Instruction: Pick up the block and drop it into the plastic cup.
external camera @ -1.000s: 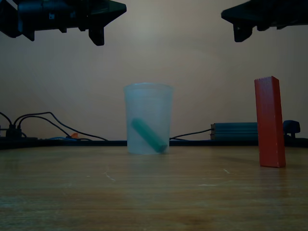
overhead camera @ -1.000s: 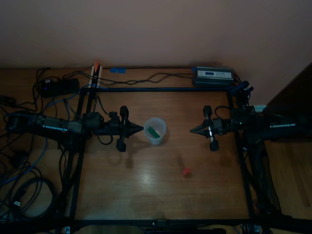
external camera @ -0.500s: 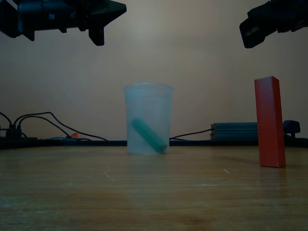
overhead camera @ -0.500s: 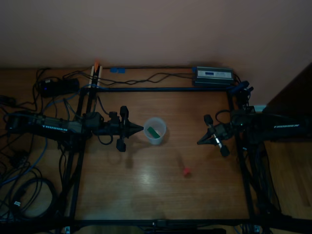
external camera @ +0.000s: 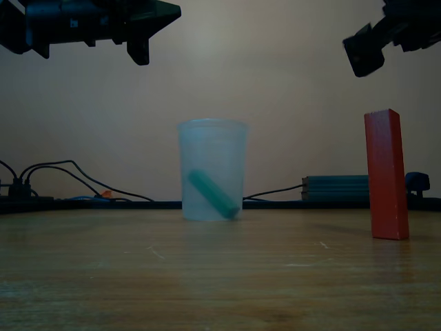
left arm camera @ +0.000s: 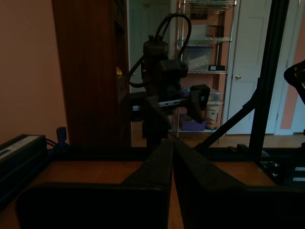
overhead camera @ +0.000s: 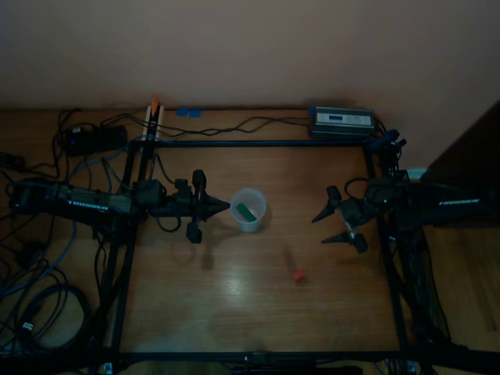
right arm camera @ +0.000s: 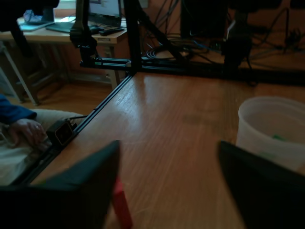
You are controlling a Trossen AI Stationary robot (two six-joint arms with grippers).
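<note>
**Block untouched, cup waiting**

Progress is at the very start, as I judge it: the red block (overhead camera: 298,274) stands upright on the wooden table (overhead camera: 234,305), free of any grip, and the pick-up, the carry and the drop are all left to do. The plastic cup (overhead camera: 248,208) sits well apart from it, toward the middle of the table, and already holds a green block (external camera: 213,194) leaning against its wall.

In the top view the right gripper (overhead camera: 331,228) hangs over the table between the cup and the frame's right side, with its jaws spread wide; its wrist camera looks past both dark fingers and catches the red block low beside one of them, the cup off to the other side. The left gripper (overhead camera: 222,207) hovers well above the cup's rim and off to its left, its fingers pressed together to a point and holding nothing.
</note>
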